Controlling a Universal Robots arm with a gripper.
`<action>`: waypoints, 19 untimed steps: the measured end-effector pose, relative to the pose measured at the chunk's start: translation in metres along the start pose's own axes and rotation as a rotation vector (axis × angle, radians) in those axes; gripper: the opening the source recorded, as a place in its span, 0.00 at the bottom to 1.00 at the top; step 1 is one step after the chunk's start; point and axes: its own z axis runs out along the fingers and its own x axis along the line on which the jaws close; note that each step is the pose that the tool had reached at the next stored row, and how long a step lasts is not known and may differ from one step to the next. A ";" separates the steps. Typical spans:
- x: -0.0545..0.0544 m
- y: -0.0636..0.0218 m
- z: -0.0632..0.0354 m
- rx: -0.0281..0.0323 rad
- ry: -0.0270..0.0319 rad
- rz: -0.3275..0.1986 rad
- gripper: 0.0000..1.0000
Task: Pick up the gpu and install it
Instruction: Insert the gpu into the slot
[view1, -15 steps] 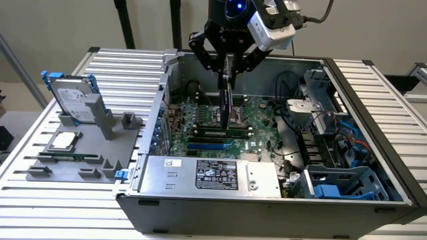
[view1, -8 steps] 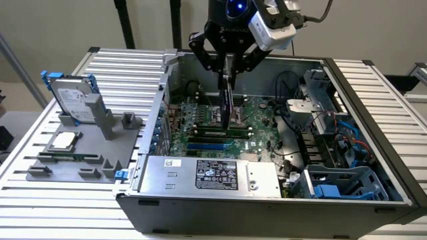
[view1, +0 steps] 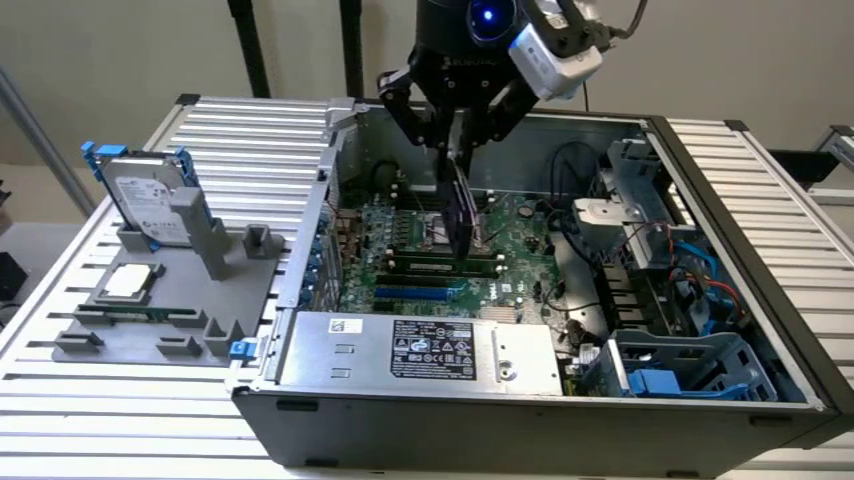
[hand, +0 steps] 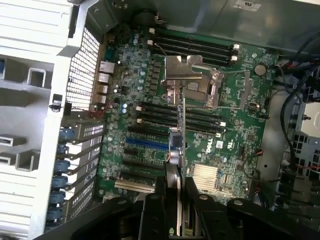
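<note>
Clenched on the gpu (view1: 463, 215), black-fingered gripper (view1: 458, 148) at the top of the exterior view, over the open dark grey metal computer case (view1: 400, 430). Thin flat expansion card held by its upper end, upright and edge-on, hanging inside the case above the green motherboard (view1: 514, 235). Lower end in the air, well above the long black slots (view1: 441, 265) near the board's middle. In the wrist view, gripper (hand: 178, 197) with a finger on either side of the gpu (hand: 176, 147), its narrow edge showing as a pale line across the black slots toward the silver metal processor socket (hand: 192, 82). Just beside that line, a square silver finned heatsink (hand: 207, 177) on one side and a bright blue slot (hand: 145, 143) on the other. At the case's near end, a silver power supply box with a black label (view1: 420, 350). To the exterior view's left, outside the case on the ribbed aluminium table (view1: 240, 120), a grey plastic fixture tray (view1: 147, 335) with a silver hard drive in a blue-edged frame (view1: 140, 200) standing upright and a small square silver chip (view1: 127, 282) lying flat, both well apart from the gripper.
</note>
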 end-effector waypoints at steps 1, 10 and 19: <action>0.000 0.0000 0.0003 -0.0002 0.0003 -0.018 0.00; 0.000 -0.0001 0.0036 -0.0010 0.0039 -0.181 0.00; 0.000 -0.0002 0.0081 -0.0017 0.0066 -0.345 0.00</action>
